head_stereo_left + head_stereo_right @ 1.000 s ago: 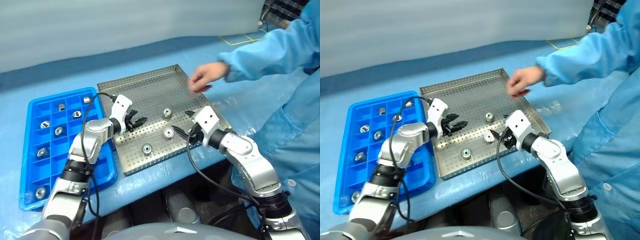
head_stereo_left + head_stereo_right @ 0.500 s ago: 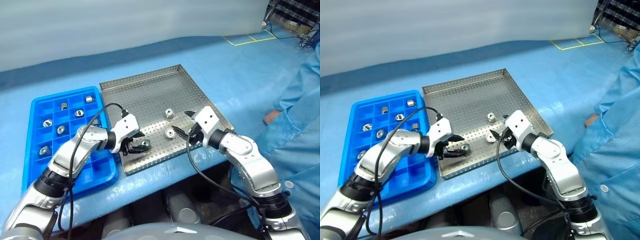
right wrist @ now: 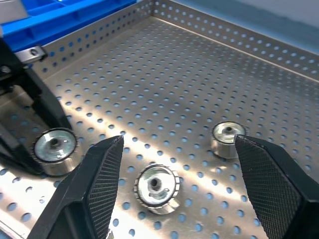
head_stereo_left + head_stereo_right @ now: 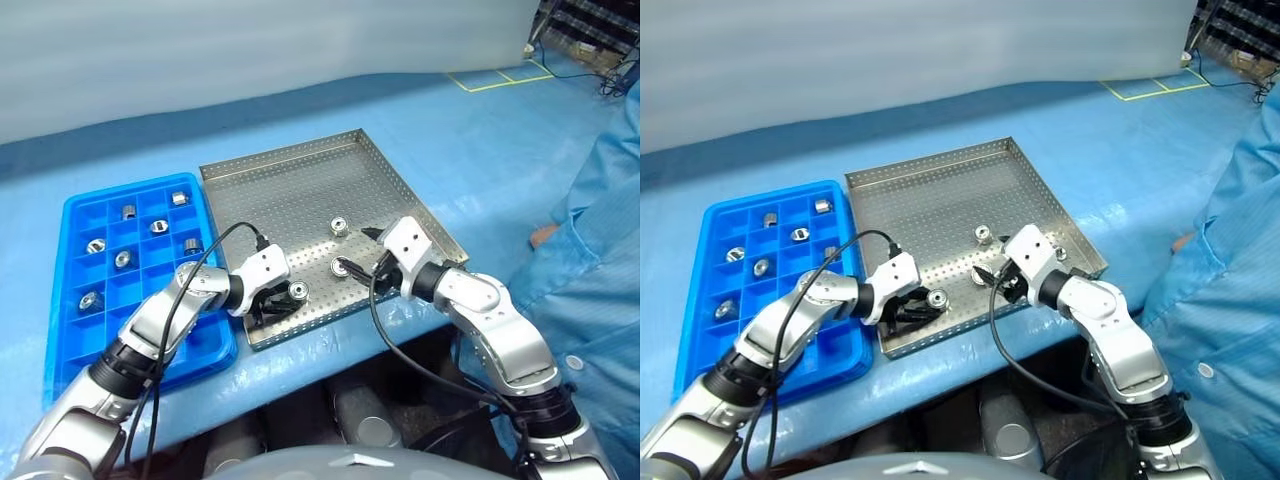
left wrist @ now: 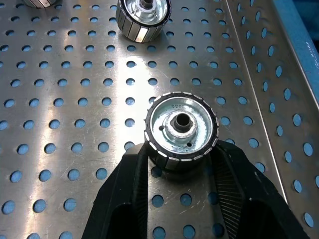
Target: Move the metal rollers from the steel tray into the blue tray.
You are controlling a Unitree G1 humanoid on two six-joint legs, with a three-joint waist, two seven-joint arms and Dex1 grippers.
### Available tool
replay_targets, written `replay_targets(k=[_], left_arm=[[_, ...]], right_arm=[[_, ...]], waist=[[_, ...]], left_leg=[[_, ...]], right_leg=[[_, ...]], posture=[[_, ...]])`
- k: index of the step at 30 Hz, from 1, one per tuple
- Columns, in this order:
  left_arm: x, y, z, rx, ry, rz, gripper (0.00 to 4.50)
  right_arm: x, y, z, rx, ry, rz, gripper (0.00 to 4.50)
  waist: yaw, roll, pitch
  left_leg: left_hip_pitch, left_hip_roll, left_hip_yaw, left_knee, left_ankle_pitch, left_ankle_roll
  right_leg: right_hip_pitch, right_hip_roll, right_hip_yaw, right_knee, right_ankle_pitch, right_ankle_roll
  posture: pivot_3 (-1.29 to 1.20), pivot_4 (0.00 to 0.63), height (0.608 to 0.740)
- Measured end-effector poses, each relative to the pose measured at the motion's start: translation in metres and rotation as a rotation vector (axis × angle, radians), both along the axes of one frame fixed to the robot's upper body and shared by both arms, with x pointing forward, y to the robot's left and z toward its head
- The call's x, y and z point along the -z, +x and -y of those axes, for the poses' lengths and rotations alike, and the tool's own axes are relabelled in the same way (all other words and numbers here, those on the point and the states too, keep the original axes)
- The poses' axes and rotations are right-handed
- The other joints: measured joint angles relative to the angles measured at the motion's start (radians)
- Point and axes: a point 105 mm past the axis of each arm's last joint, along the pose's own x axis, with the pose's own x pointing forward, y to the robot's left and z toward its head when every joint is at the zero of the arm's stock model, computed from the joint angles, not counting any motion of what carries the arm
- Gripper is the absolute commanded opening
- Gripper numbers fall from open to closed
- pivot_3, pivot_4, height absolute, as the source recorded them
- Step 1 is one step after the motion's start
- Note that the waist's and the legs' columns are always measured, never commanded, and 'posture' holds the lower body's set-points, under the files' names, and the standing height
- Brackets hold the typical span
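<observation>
A: Left gripper (image 5: 180,164) state?
B: Fingers (image 5: 130,199) pressed against both sides of one metal roller (image 5: 181,128), near front edge of steel tray (image 4: 300,180). Roller upright, centre hole up, resting on perforated floor. Clamped on it.

A: Right gripper (image 3: 174,169)?
B: Jaws spread wide, nothing between the pads. Hovering low over steel tray, aimed at second roller (image 3: 157,184), which sits on the floor between the two fingers but apart from both.

A: Other rollers in steel tray?
B: Third roller (image 3: 227,138) further back, just beside the right finger in right wrist view, not touched. Four total in steel tray: one gripped at front (image 4: 297,290), one mid (image 4: 340,266), one behind (image 4: 339,226), one at right behind right gripper.

A: Blue tray (image 4: 75,330)?
B: Left of steel tray, touching or just beside it, cannot tell which. Six rollers in separate compartments, upper half of grid: (image 4: 128,211), (image 4: 178,198), (image 4: 157,226), (image 4: 96,245), (image 4: 122,259), (image 4: 89,299). Seventh (image 4: 190,246) partly behind left arm cable. Near compartments hidden by left arm.

A: Anything else?
B: Blue table cover (image 4: 480,140) under both trays. Person's blue sleeve (image 4: 610,190) at right edge, well apart from trays.
</observation>
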Motion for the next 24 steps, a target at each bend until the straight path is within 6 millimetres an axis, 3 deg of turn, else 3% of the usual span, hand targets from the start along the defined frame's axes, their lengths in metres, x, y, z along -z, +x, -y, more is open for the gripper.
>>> replay_targets(k=[10, 14, 19, 23, 24], left_arm=[[-0.001, 0.003, 0.004, -0.026, -0.036, 0.015, 1.57], [-0.025, 0.015, -0.003, -0.125, -0.179, 0.038, 1.57], [-0.076, 0.021, -0.028, -0.249, -0.308, 0.179, 1.57], [-0.11, 0.025, -0.081, -0.596, -0.377, 0.377, 1.57], [-0.11, 0.023, -0.094, -0.668, -0.371, 0.394, 1.57]], right_arm=[[0.01, -0.013, -0.011, -0.092, 0.006, -0.064, 3.74], [0.009, -0.019, -0.015, -0.126, 0.046, -0.086, 3.74], [0.007, -0.035, -0.027, -0.234, 0.103, -0.125, 3.74], [0.007, -0.033, -0.031, -0.244, 0.105, -0.108, 3.74], [0.005, -0.033, -0.034, -0.253, 0.112, -0.092, 3.74]], waist=[[0.006, 0.0, 0.0], [0.007, 0.0, 0.0], [0.004, 0.0, 0.0], [0.009, 0.0, 0.0], [0.01, 0.0, 0.0]], left_leg=[[0.0, 0.0, 0.0, 0.001, 0.0, 0.0], [-0.001, 0.001, 0.0, 0.001, 0.0, 0.0], [0.0, 0.002, 0.0, 0.0, 0.0, 0.0], [0.001, 0.003, 0.0, 0.001, 0.0, 0.0], [0.001, 0.002, 0.0, 0.001, 0.0, 0.0]], right_leg=[[0.0, 0.0, 0.0, 0.0, 0.0, 0.0], [0.0, 0.0, 0.0, 0.0, 0.0, 0.0], [0.0, 0.0, 0.0, 0.0, 0.0, 0.0], [0.0, 0.0, 0.0, 0.0, 0.001, 0.001], [0.0, 0.0, 0.0, 0.001, 0.001, 0.001]], posture=[[-0.26, 0.15, 0.74], [-0.26, 0.15, 0.74], [-0.22, 0.15, 0.74], [-0.18, 0.15, 0.74], [-0.17, 0.15, 0.74]])
